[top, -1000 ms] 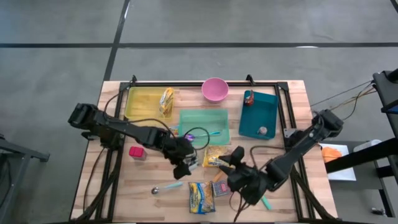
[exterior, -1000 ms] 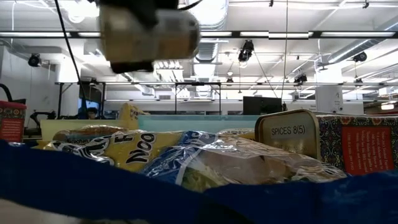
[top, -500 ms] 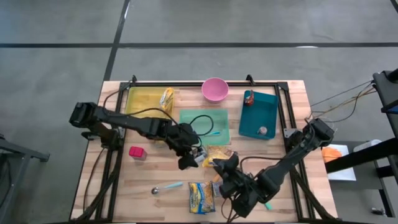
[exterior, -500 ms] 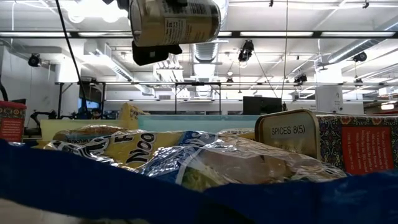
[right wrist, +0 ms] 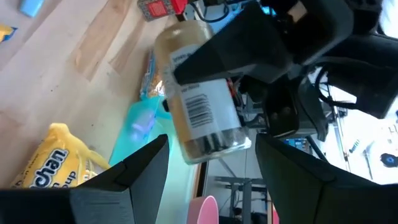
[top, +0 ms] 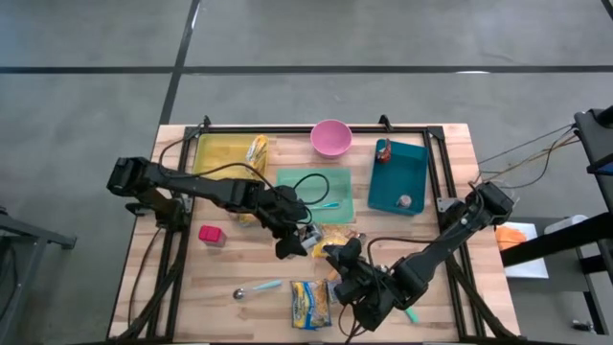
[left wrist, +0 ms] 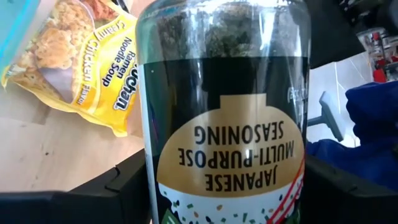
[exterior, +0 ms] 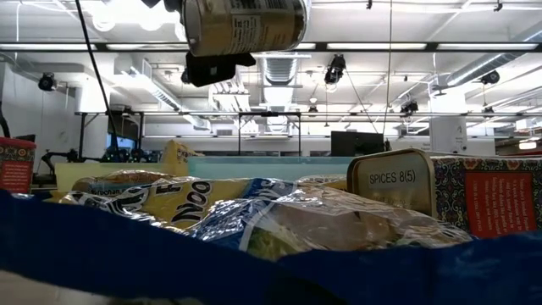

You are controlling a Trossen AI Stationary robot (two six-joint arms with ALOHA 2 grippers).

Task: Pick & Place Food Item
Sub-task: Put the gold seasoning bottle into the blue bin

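Room: grey concrete floor around the bench in the high view; the low view looks into a hall with ceiling lights and ducts.
Table (top: 192, 278): wooden top, centre of the high frame, edged by a black rail frame.
Left arm: enters from the left edge of the table and reaches to mid-table.
Right arm: enters from the right edge and bends down toward the lower centre.
Yellow tray (top: 218, 158): upper left of the table, a snack packet lying in it.
Green tray (top: 316, 188): centre, just above the left gripper, with a small blue-handled utensil inside.
Teal bin (top: 398, 178): upper right, small items inside.
Pink bowl (top: 331, 137): top centre, beside the trays.
Noodle packets: one ramen packet (left wrist: 78, 68) just beside the jar; another (top: 309, 304) at the lower centre edge, close to the low camera and filling its foreground.
Spice tin (exterior: 394, 180): right of the low frame, behind the packets.
Left gripper (top: 292, 241): fingers clamped on the seasoning jar (exterior: 244, 25), lifted clear of the table at the top of the low frame.
Right gripper (top: 337, 259): just beside the jar, fingers parted, nothing held.
Pink block (top: 210, 234): left of centre, well apart.
Spoon (top: 257, 287): lower left of centre.
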